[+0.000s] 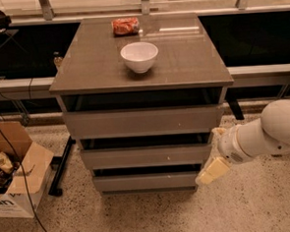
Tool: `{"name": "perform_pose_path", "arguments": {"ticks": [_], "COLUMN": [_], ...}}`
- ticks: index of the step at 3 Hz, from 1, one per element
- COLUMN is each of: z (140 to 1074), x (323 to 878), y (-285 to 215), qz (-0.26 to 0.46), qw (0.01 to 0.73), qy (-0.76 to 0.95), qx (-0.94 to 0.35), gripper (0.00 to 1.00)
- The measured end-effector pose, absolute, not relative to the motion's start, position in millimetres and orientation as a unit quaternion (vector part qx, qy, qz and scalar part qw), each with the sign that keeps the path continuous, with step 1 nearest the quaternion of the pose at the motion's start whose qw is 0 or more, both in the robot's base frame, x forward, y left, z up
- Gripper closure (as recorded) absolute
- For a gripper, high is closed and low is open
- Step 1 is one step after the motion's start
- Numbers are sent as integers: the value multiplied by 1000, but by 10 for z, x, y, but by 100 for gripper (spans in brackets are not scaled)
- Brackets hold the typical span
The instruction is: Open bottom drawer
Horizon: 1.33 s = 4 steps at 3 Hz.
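Observation:
A grey-brown cabinet with three flat handleless drawer fronts stands in the middle. The bottom drawer is the narrowest and lowest front, and it sits shut just above the floor. My white arm comes in from the right. My gripper shows as a cream finger pointing down-left, right at the bottom drawer's right end, beside the cabinet's lower right corner.
A white bowl and a red snack bag lie on the cabinet top. An open cardboard box with cables stands on the speckled floor at the left. A black stand foot lies by the cabinet's left side.

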<state>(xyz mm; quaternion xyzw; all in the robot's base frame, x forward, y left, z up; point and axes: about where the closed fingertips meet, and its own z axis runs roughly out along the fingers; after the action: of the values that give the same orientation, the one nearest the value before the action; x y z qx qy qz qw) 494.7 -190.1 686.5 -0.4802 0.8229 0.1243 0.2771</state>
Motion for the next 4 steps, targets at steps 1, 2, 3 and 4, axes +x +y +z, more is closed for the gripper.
{"name": "perform_pose_path", "arguments": {"ticks": [1,2,3,4], "z": [6788,6575,6259,5912], "x": [4973,5081,5198,5278], "y": [-1827,-1687,-1568,-1518], "qz": [114,127,162,202], "qw": [289,328,352,364], "qy": [825,821,813,812], "qx": [-471,-449,-434,-409], "gripper": [0,0,0,0]}}
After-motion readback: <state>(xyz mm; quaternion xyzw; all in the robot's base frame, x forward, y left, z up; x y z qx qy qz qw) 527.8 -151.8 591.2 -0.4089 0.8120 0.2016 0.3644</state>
